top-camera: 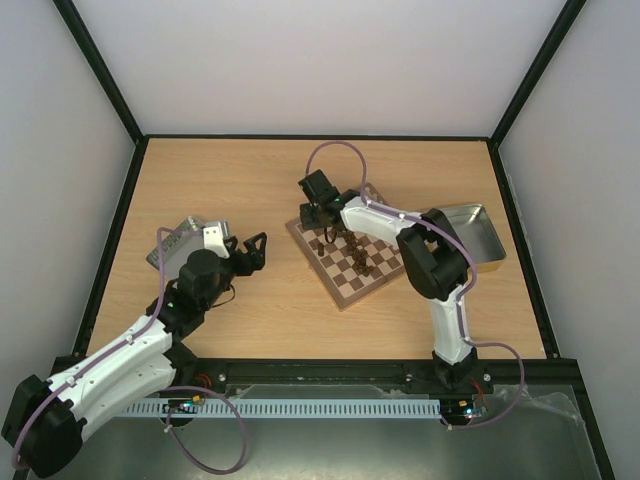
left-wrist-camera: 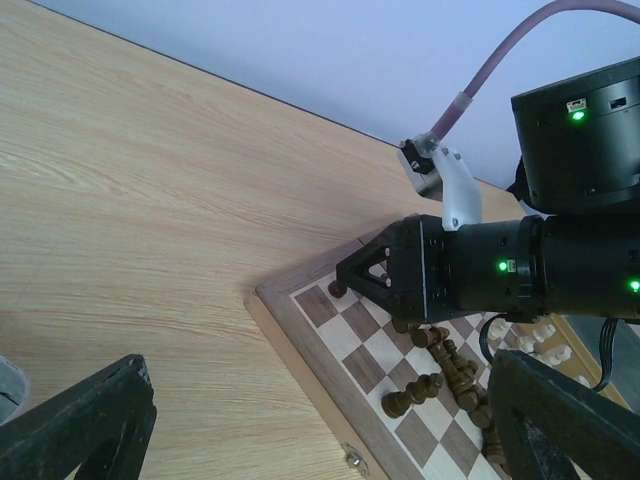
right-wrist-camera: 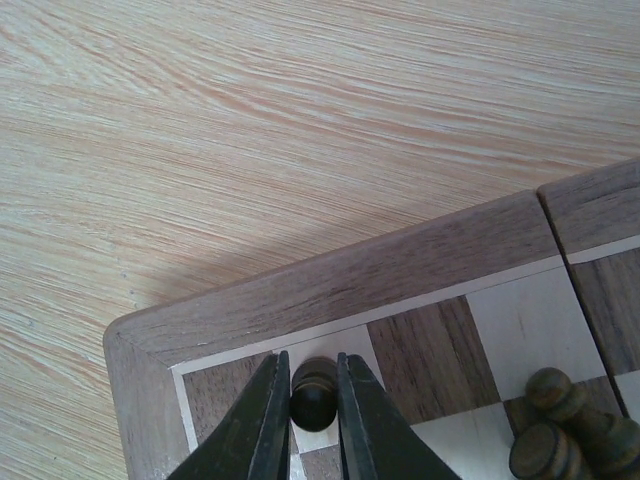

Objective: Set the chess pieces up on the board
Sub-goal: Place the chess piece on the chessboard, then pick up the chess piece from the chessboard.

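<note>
Left arm (top-camera: 125, 350): white moulded link shells, black cylindrical joint housings, black block at base end. Right arm (top-camera: 452, 310): same white-and-black build. Lilac cable (top-camera: 335, 148) runs along each arm, loops free near base and wrist. Green LEDs (left-wrist-camera: 500, 266) on right arm's black motor housings. White bracket (left-wrist-camera: 455, 195) at cable plug. Right tool (left-wrist-camera: 342, 285): black, triangular cut-out in finger frame. Left tool (top-camera: 250, 254): black, chunky matte fingers (left-wrist-camera: 85, 420).

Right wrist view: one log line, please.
right gripper shut on dark brown chess piece, light edge square next to corner, wooden chessboard | left gripper open
</note>
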### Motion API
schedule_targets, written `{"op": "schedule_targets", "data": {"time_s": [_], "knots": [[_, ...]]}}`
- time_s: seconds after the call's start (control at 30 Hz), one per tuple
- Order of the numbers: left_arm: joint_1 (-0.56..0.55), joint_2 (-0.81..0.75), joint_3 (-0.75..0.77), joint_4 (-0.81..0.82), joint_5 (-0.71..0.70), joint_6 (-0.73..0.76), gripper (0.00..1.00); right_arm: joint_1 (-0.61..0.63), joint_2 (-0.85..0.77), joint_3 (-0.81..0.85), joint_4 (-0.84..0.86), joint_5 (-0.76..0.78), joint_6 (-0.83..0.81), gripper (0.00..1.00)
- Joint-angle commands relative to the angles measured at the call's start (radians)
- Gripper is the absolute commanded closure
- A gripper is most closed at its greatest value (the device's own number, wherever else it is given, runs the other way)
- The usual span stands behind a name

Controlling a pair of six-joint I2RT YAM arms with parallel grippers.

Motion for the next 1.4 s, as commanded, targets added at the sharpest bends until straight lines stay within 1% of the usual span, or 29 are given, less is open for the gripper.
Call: {"op": "schedule_targets", "data": {"time_s": [0.0, 0.23, 0.3, 0.47, 0.57, 0.63, 0.67, 0.77, 0.83, 0.9, 1.07, 1.3, 1.37], "knots": [[0.006, -0.004, 0.023, 0.005, -0.003, -0.004, 0.08, 0.005, 0.026, 0.029, -0.046, 0.028, -0.017, 0.86], [0.009, -0.003, 0.028, 0.012, 0.004, -0.003, 0.08, 0.005, -0.031, 0.034, -0.047, 0.018, -0.003, 0.68], [0.009, -0.001, 0.031, 0.014, 0.006, -0.001, 0.08, 0.005, -0.061, 0.024, -0.040, 0.028, 0.006, 0.65], [0.012, 0.002, 0.033, 0.014, 0.012, 0.002, 0.08, -0.001, -0.183, -0.072, 0.008, 0.084, 0.036, 0.64], [0.017, -0.001, 0.040, 0.004, 0.029, 0.000, 0.07, -0.012, -0.263, -0.173, 0.038, 0.126, 0.063, 0.65], [0.026, -0.002, 0.048, -0.005, 0.062, 0.003, 0.04, -0.027, -0.312, -0.238, 0.048, 0.148, 0.079, 0.65], [0.030, -0.002, 0.053, -0.011, 0.065, -0.003, 0.01, -0.035, -0.333, -0.269, 0.049, 0.155, 0.086, 0.66], [0.038, 0.000, 0.051, -0.003, 0.080, -0.005, 0.00, -0.063, -0.373, -0.344, 0.043, 0.159, 0.101, 0.67], [0.047, 0.004, 0.046, 0.009, 0.097, 0.000, 0.00, -0.077, -0.388, -0.393, 0.059, 0.130, 0.102, 0.67], [0.052, 0.009, 0.043, 0.022, 0.119, 0.006, 0.00, -0.080, -0.384, -0.403, 0.066, 0.094, 0.092, 0.67], [0.056, 0.014, 0.038, 0.048, 0.151, 0.008, 0.00, -0.079, -0.321, -0.346, 0.066, 0.012, 0.078, 0.67], [0.060, 0.008, 0.038, 0.026, 0.132, -0.006, 0.00, -0.076, -0.224, -0.250, 0.058, -0.010, 0.061, 0.67], [0.059, 0.007, 0.035, 0.024, 0.130, -0.006, 0.00, -0.077, -0.199, -0.229, 0.055, -0.007, 0.059, 0.68]]}}
